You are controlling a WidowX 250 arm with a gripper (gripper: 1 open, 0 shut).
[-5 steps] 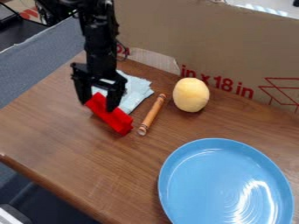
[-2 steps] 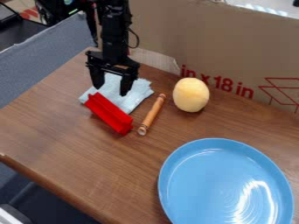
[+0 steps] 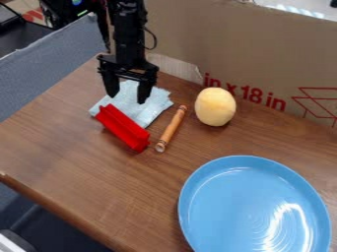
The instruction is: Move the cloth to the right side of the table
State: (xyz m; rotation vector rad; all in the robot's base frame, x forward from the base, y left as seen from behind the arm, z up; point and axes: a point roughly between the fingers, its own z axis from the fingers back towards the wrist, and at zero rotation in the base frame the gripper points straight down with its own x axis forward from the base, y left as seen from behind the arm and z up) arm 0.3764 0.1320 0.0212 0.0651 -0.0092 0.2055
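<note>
A large blue plate (image 3: pixel 254 206) sits nearest on the dark wood table (image 3: pixel 79 138), whose rounded front edge shows at lower left. Behind it lie 1 red block (image 3: pixel 125 127), a wooden rod (image 3: pixel 168 128) and a yellow ball (image 3: pixel 216 105). The pale blue cloth (image 3: pixel 149 102) lies left of center, under the open claw (image 3: pixel 129 92). A cardboard box (image 3: pixel 270 59) stands behind.

Red print on the brown cardboard box (image 3: pixel 250 59) at about two o'clock behind the table: reads "in x 18 in", with the start cut off. Red line drawing beside it toward three o'clock, no readable letters. Nothing else legible anywhere.
</note>
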